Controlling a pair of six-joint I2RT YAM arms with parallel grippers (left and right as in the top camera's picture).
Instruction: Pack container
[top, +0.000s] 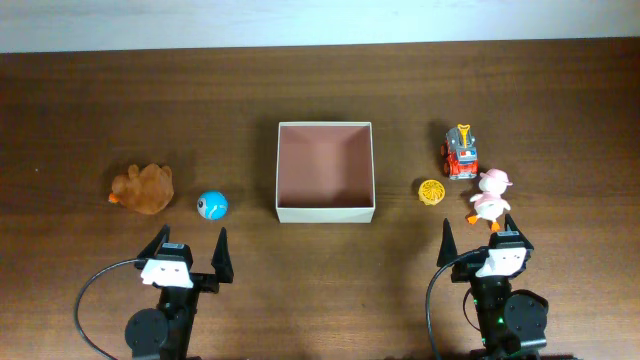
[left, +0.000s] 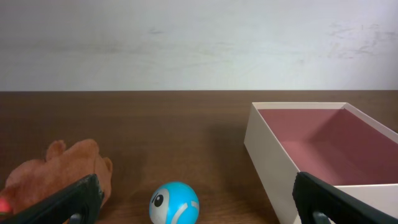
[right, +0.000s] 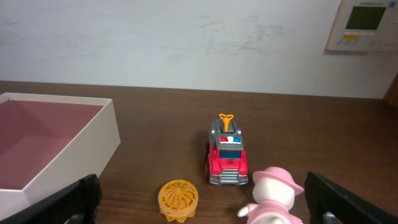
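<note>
- The square, shallow cardboard container (top: 325, 213) with cream-white outer walls and a pinkish-brown inside sits upright at the middle of the dark brown wooden table (top: 320, 90). Its top is open and nothing lies in it.
- The left gripper (top: 192, 238) hovers near the table's front edge, left of the container. Its jaws are spread wide and hold nothing.
- A small blue ball with a white eye (top: 212, 205) lies just ahead of the left gripper, apart from its fingers (left: 62, 202).
- A brown plush toy (top: 143, 188) lies left of the blue ball.
- The right gripper (top: 477, 240) hovers to the container's front right. Its jaws are likewise spread and hold nothing.
- A yellow lattice ball (top: 431, 191) rests right of the container, clear of its wall.
- A red toy fire truck (top: 461, 153) stands behind the yellow ball, its nose pointing toward the arms.
- A pink and white duck figure (top: 490, 198) lies just ahead of the right gripper, beside the truck.
</note>
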